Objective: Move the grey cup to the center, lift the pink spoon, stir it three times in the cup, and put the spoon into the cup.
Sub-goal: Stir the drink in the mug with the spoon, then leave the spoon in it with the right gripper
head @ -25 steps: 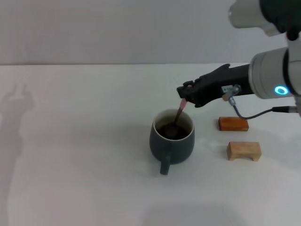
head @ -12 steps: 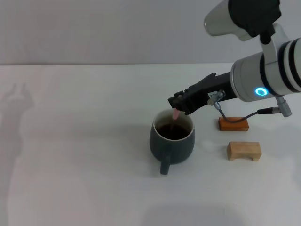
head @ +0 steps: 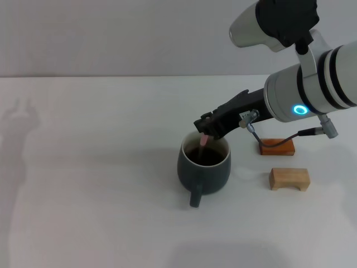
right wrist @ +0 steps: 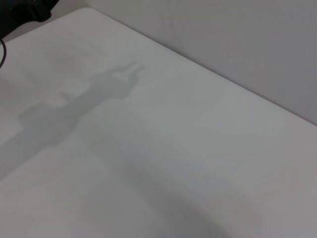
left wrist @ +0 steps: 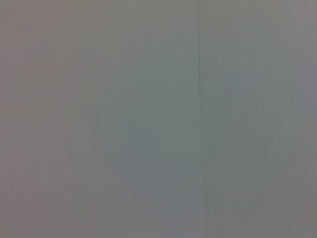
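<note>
The grey cup (head: 204, 167) stands mid-table in the head view, handle toward me, with dark liquid inside. My right gripper (head: 205, 129) hovers just above the cup's far rim, shut on the pink spoon (head: 203, 140). Only the pink handle tip and a short stretch of stem show below the fingers; the spoon reaches down into the cup at its left side, and its bowl is hidden in the liquid. The left gripper is out of view; the left wrist view shows only a blank grey surface. The right wrist view shows bare table and an arm's shadow.
An orange-brown wooden block (head: 276, 147) and a pale wooden block (head: 289, 178) lie to the right of the cup. The white table (head: 83, 167) runs back to a grey wall.
My right gripper has moved left and slightly down over the cup with the spoon. The spoon has gone from slanted with more of its stem showing to steeper and deeper at the cup's left side.
</note>
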